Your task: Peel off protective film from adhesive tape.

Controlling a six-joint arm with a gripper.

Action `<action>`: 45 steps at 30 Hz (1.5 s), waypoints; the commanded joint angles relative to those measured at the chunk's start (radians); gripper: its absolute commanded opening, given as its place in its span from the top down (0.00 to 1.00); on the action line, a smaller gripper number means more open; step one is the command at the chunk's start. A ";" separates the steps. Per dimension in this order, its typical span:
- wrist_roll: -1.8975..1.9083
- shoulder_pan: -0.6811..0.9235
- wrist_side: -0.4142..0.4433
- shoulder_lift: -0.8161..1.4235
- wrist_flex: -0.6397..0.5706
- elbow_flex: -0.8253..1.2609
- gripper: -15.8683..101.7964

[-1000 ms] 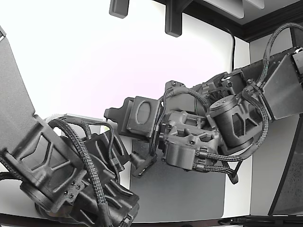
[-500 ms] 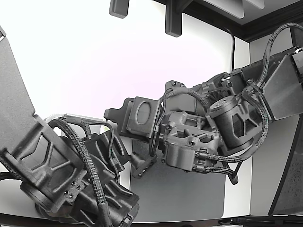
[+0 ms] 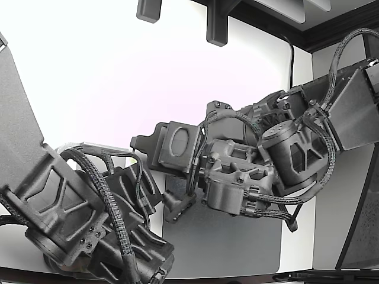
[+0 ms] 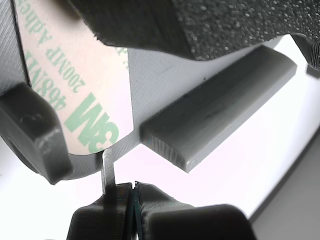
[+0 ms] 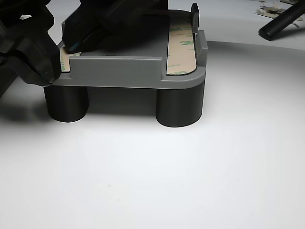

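Film strip: the protective film [image 4: 75, 95], cream with green 3M print, lies flat on the grey fixture [image 5: 143, 71], which stands on dark round feet on the white counter [image 5: 152, 167].
Second strip: the other view shows another printed strip [image 5: 182, 50] along the fixture's far end, by a small upright post; I cannot tell which strip is the one in the wrist view.
Hand: the hand [image 4: 134, 187] sits just off the rounded end of the film, clenched, its two dark tips pressed together with only a hairline seam between them.
What it grasps: a thin grey tab [image 4: 107, 167] runs from the film's end down into the tips. It looks pinched there, though whether this sliver is the film's lifted corner or something else is too fine to tell.
Key relation: the film's long axis runs straight away from the hand, so I judge the peel wants a pull back along that line and upward.
Obstacles: a raised grey bar [image 4: 220, 102] lies beside the film, and a dark block [image 4: 30, 130] sits on the film's other side, so the end is flanked closely.
Open room: bare counter lies behind the hand, toward the grey mat [image 3: 231, 236].
Arms: in the exterior view two arms crowd together over the fixture.
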 commanded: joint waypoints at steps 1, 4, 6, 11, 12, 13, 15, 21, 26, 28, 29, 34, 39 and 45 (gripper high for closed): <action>0.000 -0.008 0.005 0.014 -0.003 -0.032 0.96; 0.003 -0.008 0.005 0.012 -0.003 -0.029 0.96; 0.003 -0.008 0.005 0.012 -0.005 -0.029 0.96; 0.005 -0.008 0.005 0.011 -0.003 -0.032 0.96; 0.005 -0.008 0.005 0.011 -0.003 -0.034 0.96; 0.005 -0.008 0.005 0.009 -0.003 -0.035 0.96; 0.008 -0.008 0.005 0.008 0.000 -0.037 0.96; 0.008 -0.008 0.005 0.008 0.002 -0.038 0.96; 0.009 -0.006 0.005 0.006 0.002 -0.041 0.96; 0.011 -0.005 0.005 0.003 0.005 -0.044 0.96; 0.012 -0.005 0.005 0.003 0.006 -0.044 0.96; 0.014 -0.002 0.005 0.003 0.008 -0.046 0.96; 0.017 0.000 0.006 0.003 0.008 -0.046 0.96; 0.020 0.003 0.006 0.003 0.009 -0.049 0.96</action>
